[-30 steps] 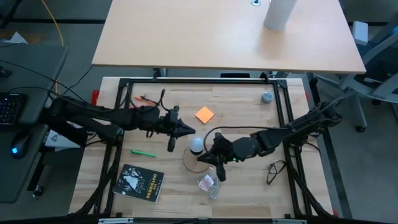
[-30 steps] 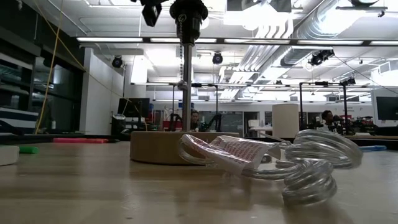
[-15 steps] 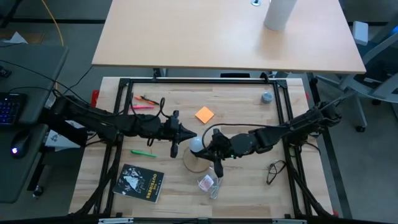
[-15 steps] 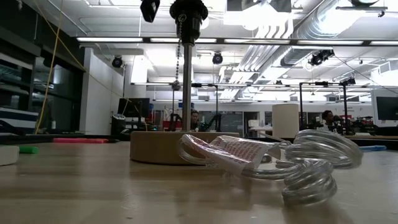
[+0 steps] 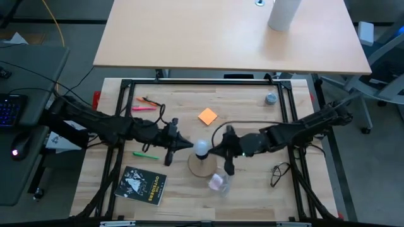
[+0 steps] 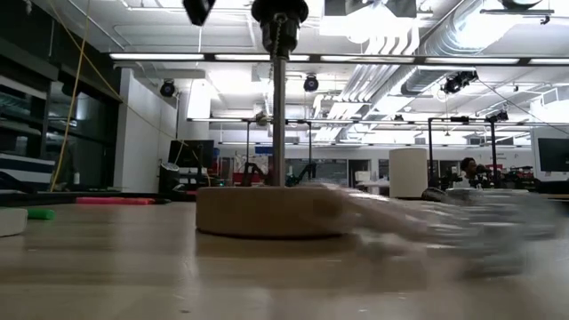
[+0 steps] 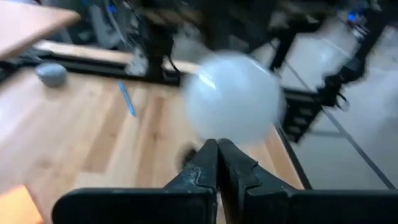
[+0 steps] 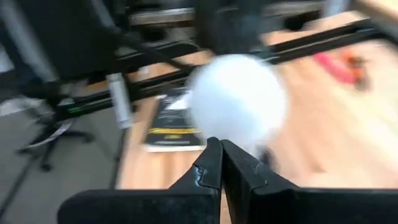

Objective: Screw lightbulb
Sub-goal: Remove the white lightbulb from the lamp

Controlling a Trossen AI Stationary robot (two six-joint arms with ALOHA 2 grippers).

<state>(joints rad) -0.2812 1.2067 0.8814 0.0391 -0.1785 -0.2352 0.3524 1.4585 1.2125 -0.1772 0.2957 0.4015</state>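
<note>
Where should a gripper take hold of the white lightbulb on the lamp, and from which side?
Grip the lightbulb around its round globe, probably from above with open fingers: it stands upright over the wooden disc, its top free, and both shut grippers, left and right, crowd its sides.

1 lightbulb point(image 5: 201, 149), 1 booklet point(image 5: 142, 185), 2 arms.
</note>
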